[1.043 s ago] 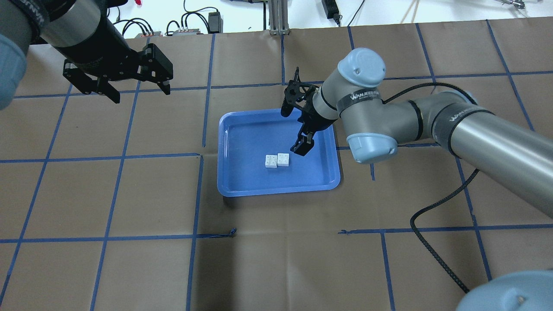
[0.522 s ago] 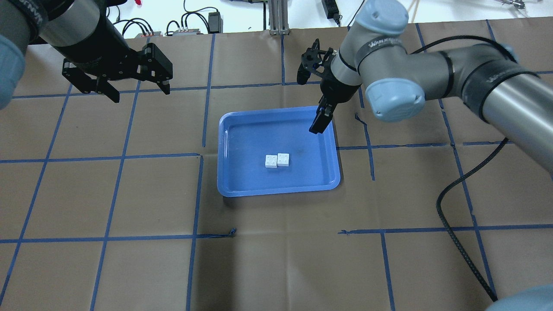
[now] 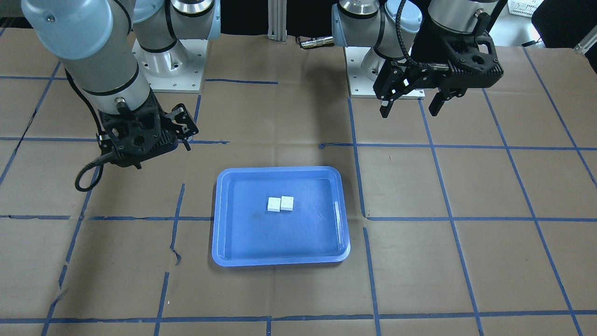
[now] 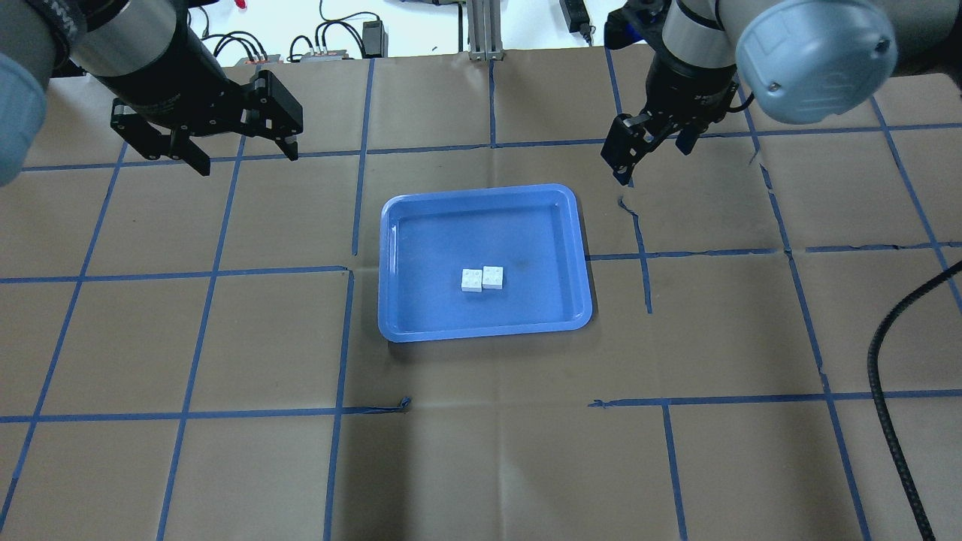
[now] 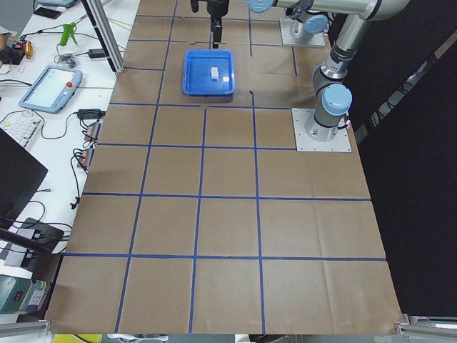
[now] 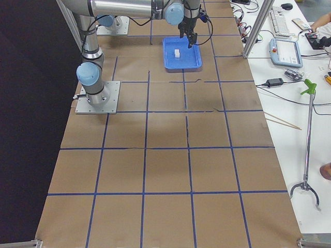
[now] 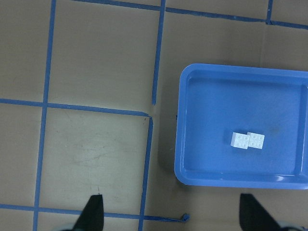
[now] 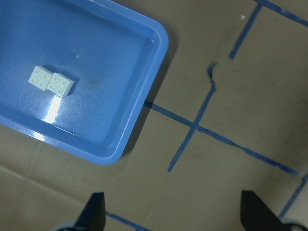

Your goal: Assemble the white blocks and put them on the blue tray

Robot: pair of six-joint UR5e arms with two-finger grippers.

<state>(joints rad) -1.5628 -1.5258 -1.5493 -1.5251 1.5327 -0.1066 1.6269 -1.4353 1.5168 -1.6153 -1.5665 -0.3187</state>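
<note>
Two white blocks lie touching side by side, slightly offset, near the middle of the blue tray. They also show in the front view, the left wrist view and the right wrist view. My right gripper is open and empty, raised beyond the tray's far right corner. My left gripper is open and empty, raised well to the tray's far left. Both wrist views show wide-apart fingers with nothing between them.
The table is covered in brown paper with a blue tape grid. A black cable hangs at the right. An aluminium post and wiring stand at the far edge. The arm bases sit on the robot's side.
My right gripper rose from just above the blocks inside the tray and drew back to the far right, outside the tray. The blocks stayed put. The left arm barely moved.
</note>
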